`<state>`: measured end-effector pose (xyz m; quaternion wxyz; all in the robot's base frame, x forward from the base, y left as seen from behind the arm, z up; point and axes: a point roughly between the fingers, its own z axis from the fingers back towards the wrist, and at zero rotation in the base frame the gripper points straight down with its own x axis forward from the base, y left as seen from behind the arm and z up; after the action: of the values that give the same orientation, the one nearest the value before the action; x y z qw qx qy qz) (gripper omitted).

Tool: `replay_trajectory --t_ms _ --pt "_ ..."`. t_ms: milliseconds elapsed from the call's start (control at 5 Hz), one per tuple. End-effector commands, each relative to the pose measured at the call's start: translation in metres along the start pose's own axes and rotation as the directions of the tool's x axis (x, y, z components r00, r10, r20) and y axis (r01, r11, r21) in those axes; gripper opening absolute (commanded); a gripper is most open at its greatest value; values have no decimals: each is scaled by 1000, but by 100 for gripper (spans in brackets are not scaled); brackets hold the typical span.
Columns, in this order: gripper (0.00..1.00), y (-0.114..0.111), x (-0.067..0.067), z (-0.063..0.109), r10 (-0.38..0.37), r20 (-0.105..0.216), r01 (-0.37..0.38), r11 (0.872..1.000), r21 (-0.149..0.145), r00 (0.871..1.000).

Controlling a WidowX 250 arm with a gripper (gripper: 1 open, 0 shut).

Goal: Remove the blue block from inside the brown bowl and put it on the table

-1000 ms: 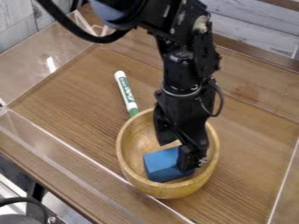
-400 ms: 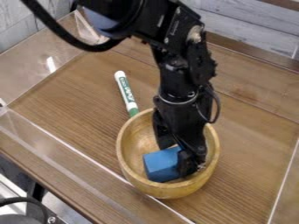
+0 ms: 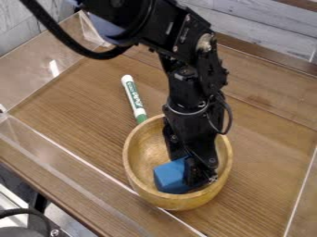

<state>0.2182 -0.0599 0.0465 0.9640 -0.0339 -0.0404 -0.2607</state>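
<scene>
Fingers [image 3: 194, 169] of the black arm reach straight down into the brown bowl [image 3: 139, 146], set close around the blue block [image 3: 171, 175]; whether they press it I cannot tell. Block rests on the bowl's floor. Bowl stands on the table [image 3: 74, 102], and a white-and-green marker [image 3: 133, 99] lies just beyond its rim.

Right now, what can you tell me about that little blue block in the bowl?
The blue block is a small, plain, matte solid with flat faces and square edges. It sits inside the round wooden bowl, toward the near side, slightly tilted. The black pincer reaches straight down over it, its fingers at the block's sides and hiding part of it; whether they grip it yet is unclear.
</scene>
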Motion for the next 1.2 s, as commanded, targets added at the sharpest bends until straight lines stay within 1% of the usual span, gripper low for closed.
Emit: replay_trajectory --t_ms 0,1000 --pt "0 3 4 9 5 29 -5 1000 12 1000" --pt "0 6 2 22 32 24 -33 999 21 999"
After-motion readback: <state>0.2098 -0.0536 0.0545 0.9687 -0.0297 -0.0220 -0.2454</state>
